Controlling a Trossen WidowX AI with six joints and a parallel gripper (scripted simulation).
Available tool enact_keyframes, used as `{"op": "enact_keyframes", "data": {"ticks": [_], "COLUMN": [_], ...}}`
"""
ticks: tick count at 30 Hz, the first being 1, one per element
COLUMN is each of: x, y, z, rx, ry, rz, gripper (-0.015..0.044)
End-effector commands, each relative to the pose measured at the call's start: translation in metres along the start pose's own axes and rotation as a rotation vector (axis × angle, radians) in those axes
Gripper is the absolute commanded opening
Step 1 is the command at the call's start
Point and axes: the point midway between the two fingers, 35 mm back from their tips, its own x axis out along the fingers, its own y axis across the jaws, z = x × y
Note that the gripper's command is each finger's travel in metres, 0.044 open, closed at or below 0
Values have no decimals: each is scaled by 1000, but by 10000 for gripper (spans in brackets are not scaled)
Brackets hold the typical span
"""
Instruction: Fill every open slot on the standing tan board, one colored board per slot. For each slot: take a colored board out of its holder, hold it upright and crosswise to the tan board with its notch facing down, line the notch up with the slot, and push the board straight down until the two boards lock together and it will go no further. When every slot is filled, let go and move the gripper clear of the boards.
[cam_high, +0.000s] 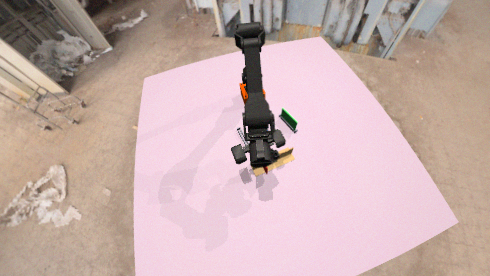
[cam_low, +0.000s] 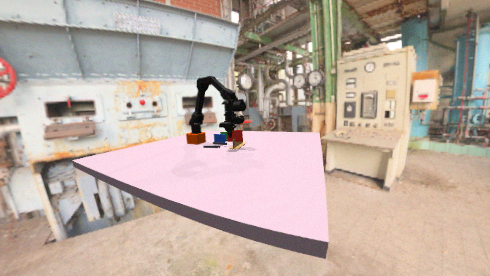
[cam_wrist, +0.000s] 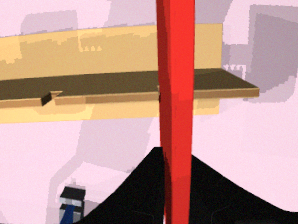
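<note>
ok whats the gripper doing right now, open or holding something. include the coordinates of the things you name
Gripper (cam_high: 260, 166) (cam_low: 235, 131) (cam_wrist: 166, 155): closed on the red board (cam_high: 266, 170) (cam_low: 237, 135) (cam_wrist: 181, 90), held above the tan board (cam_high: 285, 161) (cam_low: 237, 146) (cam_wrist: 125, 50).

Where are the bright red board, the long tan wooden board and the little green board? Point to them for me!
bright red board (cam_wrist: 181, 100): wrist view, middle of its edge.
long tan wooden board (cam_wrist: 115, 82): wrist view, its shaded upright face.
little green board (cam_high: 289, 119): top view, middle of its face.
</note>
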Motion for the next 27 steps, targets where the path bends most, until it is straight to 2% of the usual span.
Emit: {"op": "enact_keyframes", "data": {"ticks": [1, 7, 13, 23, 27], "x": [0, 0, 0, -2, -55], "y": [0, 0, 0, 0, -1], "z": [0, 0, 0, 0, 2], "rx": [0, 0, 0, 0, -6], "ry": [0, 0, 0, 0, -2], "rz": [0, 0, 0, 0, -1], "gripper": [10, 0, 157, 161, 161]}}
